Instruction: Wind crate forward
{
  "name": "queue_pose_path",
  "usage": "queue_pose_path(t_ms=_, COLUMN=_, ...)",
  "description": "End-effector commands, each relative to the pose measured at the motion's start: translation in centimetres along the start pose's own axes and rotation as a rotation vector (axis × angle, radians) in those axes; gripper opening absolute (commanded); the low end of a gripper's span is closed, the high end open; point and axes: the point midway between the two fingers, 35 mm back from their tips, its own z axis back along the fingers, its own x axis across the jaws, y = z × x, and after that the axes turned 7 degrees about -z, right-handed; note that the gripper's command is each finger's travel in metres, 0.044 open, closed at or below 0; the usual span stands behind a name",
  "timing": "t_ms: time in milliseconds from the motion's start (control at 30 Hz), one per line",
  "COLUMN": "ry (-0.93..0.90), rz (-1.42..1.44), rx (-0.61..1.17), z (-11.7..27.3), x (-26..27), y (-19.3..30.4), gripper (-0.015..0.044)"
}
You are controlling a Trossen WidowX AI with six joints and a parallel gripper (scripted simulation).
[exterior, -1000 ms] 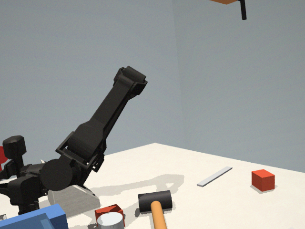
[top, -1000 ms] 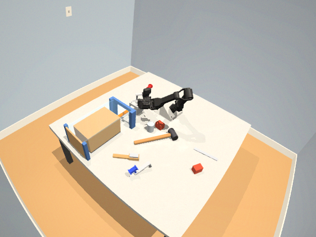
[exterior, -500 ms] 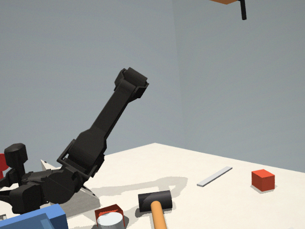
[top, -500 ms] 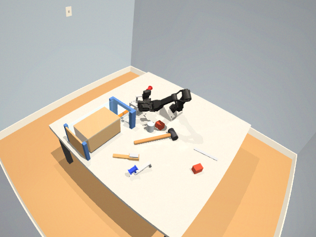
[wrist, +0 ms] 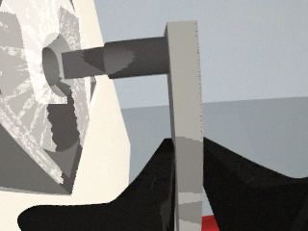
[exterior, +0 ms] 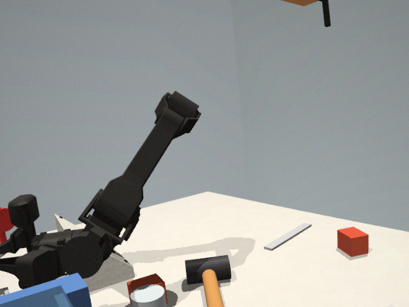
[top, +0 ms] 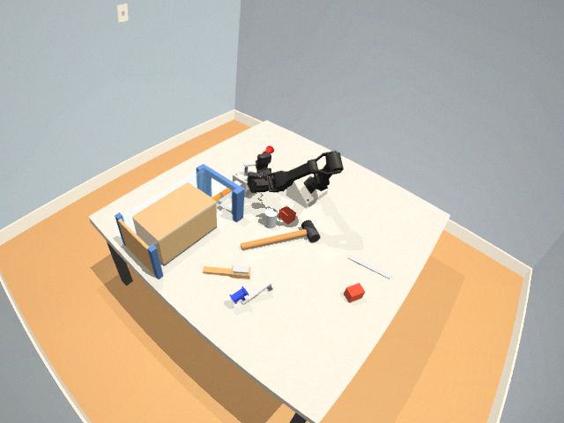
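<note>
The tan crate [top: 175,218] sits flat in the clear-panelled cubby, a little behind the blue steel frame [top: 241,200] at its mouth. An orange strap [top: 223,194] runs from the crate to the grey winch [top: 240,178]. My gripper [top: 261,167] [wrist: 182,143] is over the winch, shut on the winch handle's flat grey bar [wrist: 187,122]. The handle's red knob [top: 269,148] [exterior: 2,221] sticks up. In the wrist view the dark key shaft [wrist: 122,58] points at the winch's round hole [wrist: 50,67], with its tip at the mouth; I cannot tell how deep it sits.
A hammer [top: 278,237] [exterior: 208,269], a grey can [top: 270,218] [exterior: 147,294] and a dark red box [top: 286,214] lie right of the frame. A brush [top: 226,271], a blue-gripped crank [top: 249,293], a red cube [top: 353,292] [exterior: 352,241] and a grey strip [top: 368,267] [exterior: 287,236] lie nearer the front.
</note>
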Motion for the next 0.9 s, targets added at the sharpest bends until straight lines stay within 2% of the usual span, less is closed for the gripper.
queue_pose_path(t_ms=0, ry=0.011, rz=-0.007, rx=0.0, z=0.2, x=0.0, y=-0.1, gripper=0.0)
queue_pose_path(t_ms=867, ry=0.004, rz=-0.001, rx=-0.003, z=0.2, x=1.0, y=0.0, gripper=0.0)
